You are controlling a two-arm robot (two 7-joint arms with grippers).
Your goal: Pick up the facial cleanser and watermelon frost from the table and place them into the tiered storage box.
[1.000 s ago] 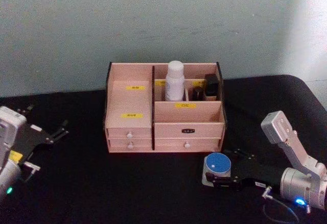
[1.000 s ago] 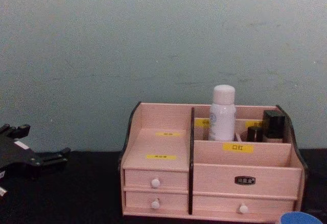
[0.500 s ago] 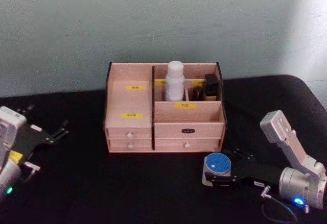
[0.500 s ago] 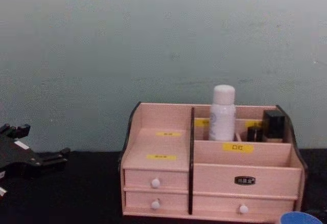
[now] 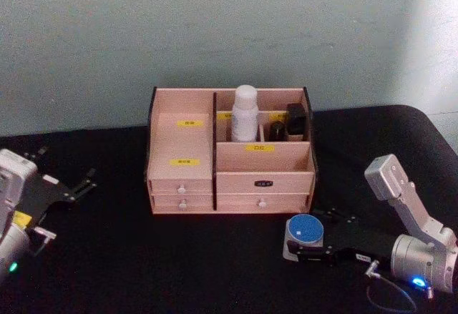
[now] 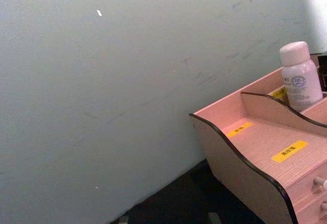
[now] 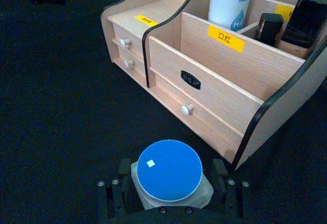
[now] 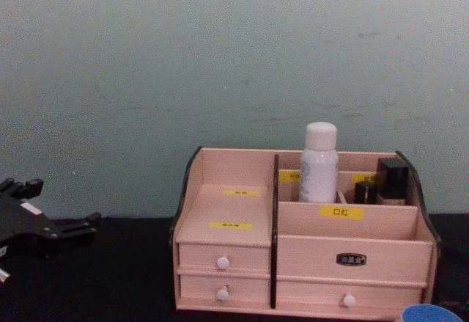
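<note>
Straddling the blue-lidded jar (image 7: 168, 167) with my open right pincer (image 7: 171, 175) on the black surface (image 5: 143, 257) before the tiered storage box (image 5: 265, 165); my left pincer (image 5: 68, 205) rests released, far left.

Black table (image 5: 179, 257) bears tiered storage box (image 5: 229, 178), seemingly a blue-lidded jar (image 5: 305, 229).

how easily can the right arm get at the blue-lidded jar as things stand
Probably yes, easily: the right claw sits around the blue-lidded jar on the black table, in front of the tiered storage box, with nothing between them. The left claw is parked far left.
</note>
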